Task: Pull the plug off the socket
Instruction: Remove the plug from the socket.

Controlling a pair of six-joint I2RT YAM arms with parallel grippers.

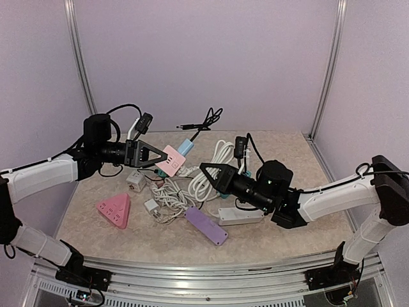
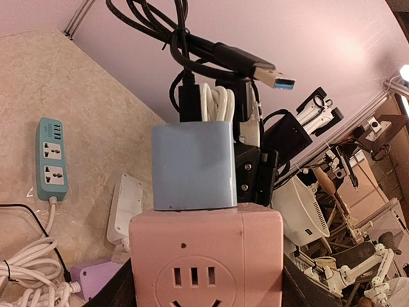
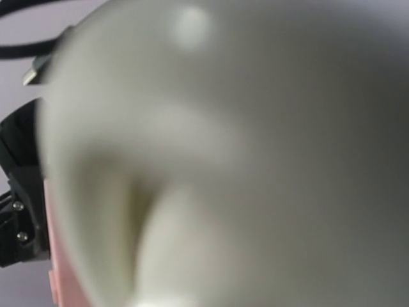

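Left gripper (image 1: 161,158) is clamped on the pink plastic cube socket (image 2: 204,262), apparently lifted over the middle of the tabletop (image 1: 275,236), toward the far edge. The pale blue blocky plug (image 2: 192,165) is seated in the socket, its long axis pointing at the far-right corner. Right gripper (image 1: 206,169) is the nearer one, just near-right of the plug. Its jaws are nearly closed, but whether on anything cannot be told, as its wrist view is blurred out.

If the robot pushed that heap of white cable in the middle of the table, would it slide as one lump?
Probably not. The white cable lies in loose loops, so it would likely flop and spread. Its strands lie tangled by the small white adapter, so that would probably drag along. Thin strands suggest little weight.
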